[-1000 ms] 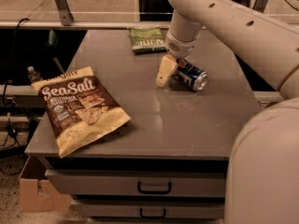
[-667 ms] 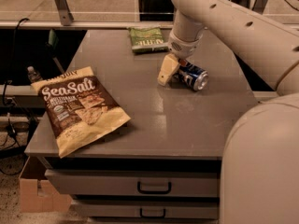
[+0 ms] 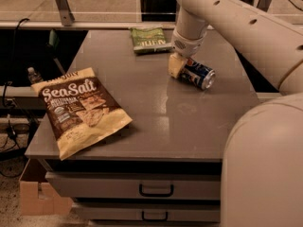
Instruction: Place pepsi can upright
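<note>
The pepsi can (image 3: 199, 74) lies on its side on the grey tabletop (image 3: 165, 122), toward the far right part of the surface. Its silver end faces right and slightly toward the camera, and its blue body points back to the left. The end effector (image 3: 178, 66) is down at the can's left end, its pale yellowish tip touching or just beside the can. Whether it grips the can or only rests against it cannot be told from this view. The white arm (image 3: 227, 18) comes down to it from the upper right.

A green snack bag (image 3: 149, 39) lies flat near the far edge, just behind the end effector and apart from the can. A brown and yellow Sea Salt chip bag (image 3: 80, 110) lies flat at the front left, well apart from the can, with one corner over the tabletop's edge. Two drawers (image 3: 156, 189) with dark handles sit below the tabletop.
</note>
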{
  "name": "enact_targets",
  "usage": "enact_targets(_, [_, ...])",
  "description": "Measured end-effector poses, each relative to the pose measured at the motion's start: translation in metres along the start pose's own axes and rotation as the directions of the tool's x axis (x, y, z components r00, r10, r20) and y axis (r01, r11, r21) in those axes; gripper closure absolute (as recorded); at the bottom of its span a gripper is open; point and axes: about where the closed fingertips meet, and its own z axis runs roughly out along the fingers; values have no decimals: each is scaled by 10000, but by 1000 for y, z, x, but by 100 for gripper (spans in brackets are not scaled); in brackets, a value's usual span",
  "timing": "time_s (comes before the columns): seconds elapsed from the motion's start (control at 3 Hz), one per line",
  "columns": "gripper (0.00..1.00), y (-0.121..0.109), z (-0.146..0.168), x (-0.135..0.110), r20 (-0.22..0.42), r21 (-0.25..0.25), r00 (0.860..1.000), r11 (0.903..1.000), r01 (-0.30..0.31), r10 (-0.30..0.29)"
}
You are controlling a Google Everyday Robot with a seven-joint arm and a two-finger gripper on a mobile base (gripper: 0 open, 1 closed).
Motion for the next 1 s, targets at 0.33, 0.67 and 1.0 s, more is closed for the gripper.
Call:
enact_targets(0.33, [100, 11, -27, -6, 1050, -455, 9934, 9977, 509, -459])
enact_targets(0.67, [100, 20, -86, -9, 3557, -1175, 9267, 9779, 1730, -1212])
enact_targets(1.0, [100, 22, -125, 0, 5710, -1747, 8052, 9347, 3096, -1600])
